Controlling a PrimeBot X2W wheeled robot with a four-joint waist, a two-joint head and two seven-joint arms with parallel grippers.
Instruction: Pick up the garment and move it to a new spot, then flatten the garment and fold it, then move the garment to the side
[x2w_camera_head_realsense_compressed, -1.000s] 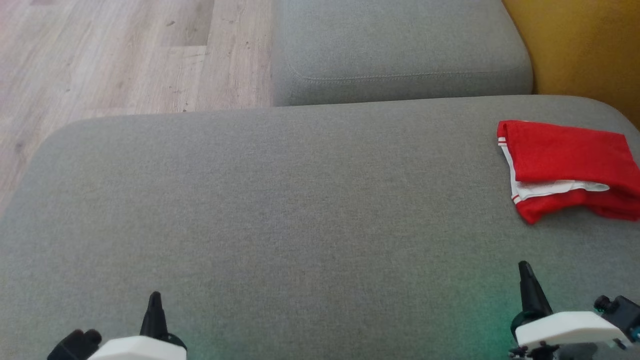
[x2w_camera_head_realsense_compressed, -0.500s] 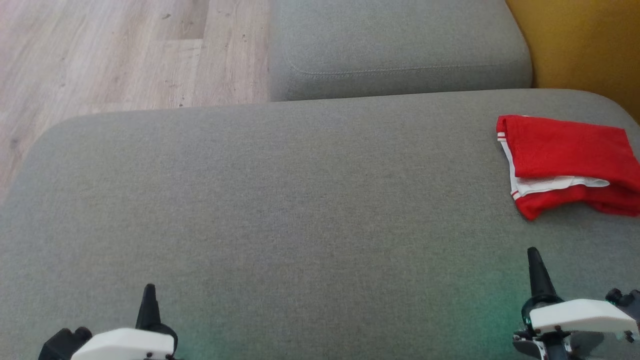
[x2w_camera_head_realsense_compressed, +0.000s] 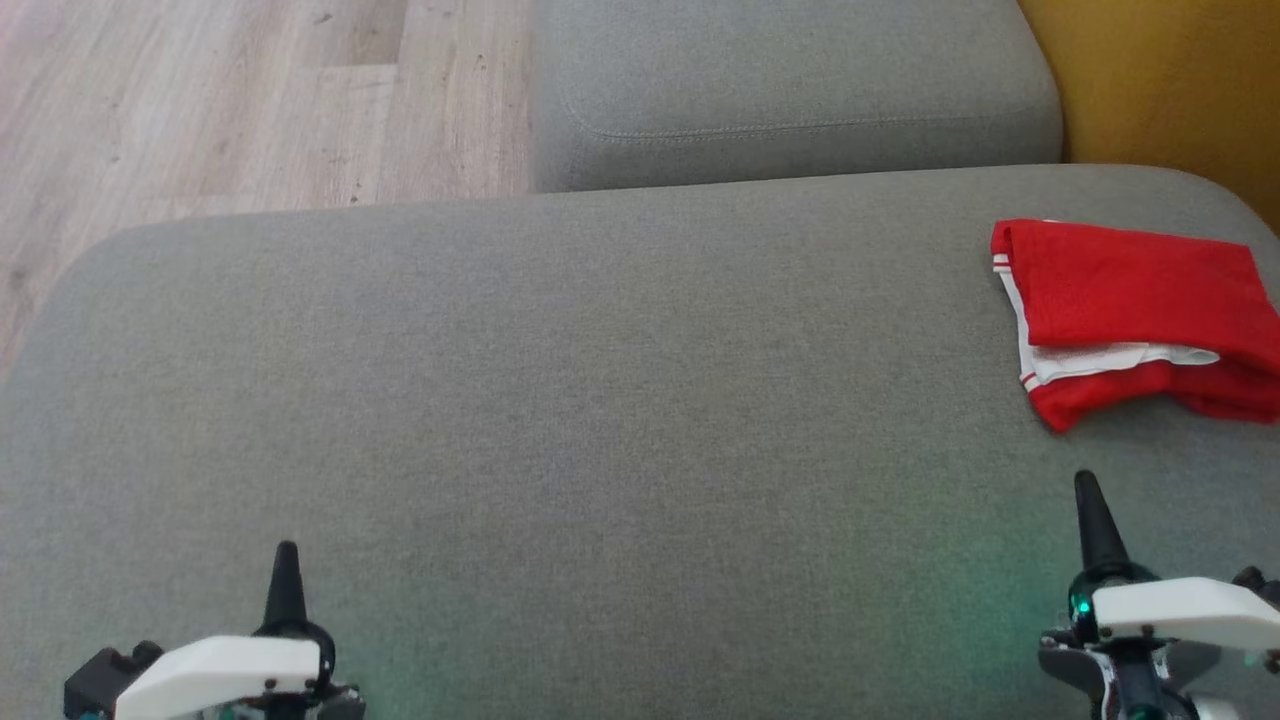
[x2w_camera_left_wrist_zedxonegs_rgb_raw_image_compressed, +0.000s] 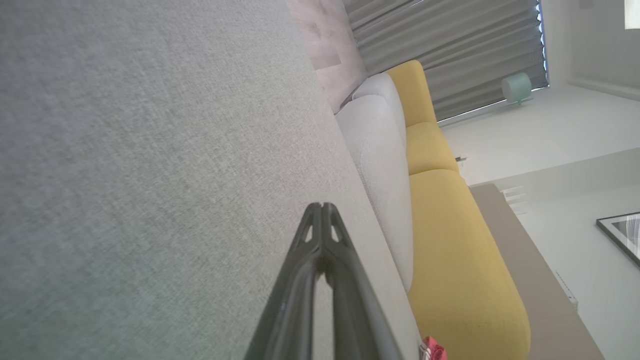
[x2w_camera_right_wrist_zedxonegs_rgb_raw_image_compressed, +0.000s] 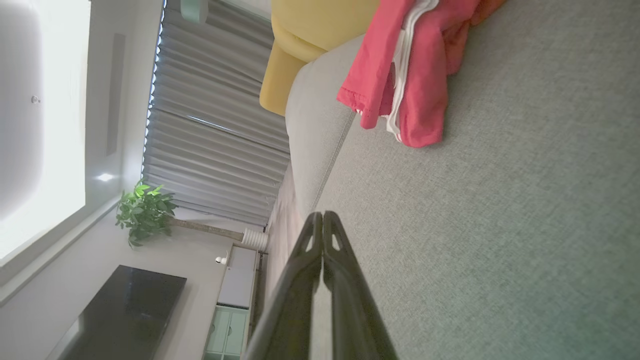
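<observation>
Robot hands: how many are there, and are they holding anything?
2. The left hand sits at the lower left of the head view, the right hand at the lower right; both are shut and empty.

We look down on a broad grey cushion (x2w_camera_head_realsense_compressed: 600, 400), a second grey cushion (x2w_camera_head_realsense_compressed: 790, 90) beyond it, pale wooden floor (x2w_camera_head_realsense_compressed: 200, 100) at the left and a yellow sofa (x2w_camera_head_realsense_compressed: 1160, 80) at the right. Farther off we see pleated grey curtains (x2w_camera_right_wrist_zedxonegs_rgb_raw_image_compressed: 220, 135) and a green plant (x2w_camera_right_wrist_zedxonegs_rgb_raw_image_compressed: 142, 210).

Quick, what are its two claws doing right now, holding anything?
Left gripper: closed, holding nothing.
Right gripper: closed, holding nothing; the red garment lies apart from it.
</observation>
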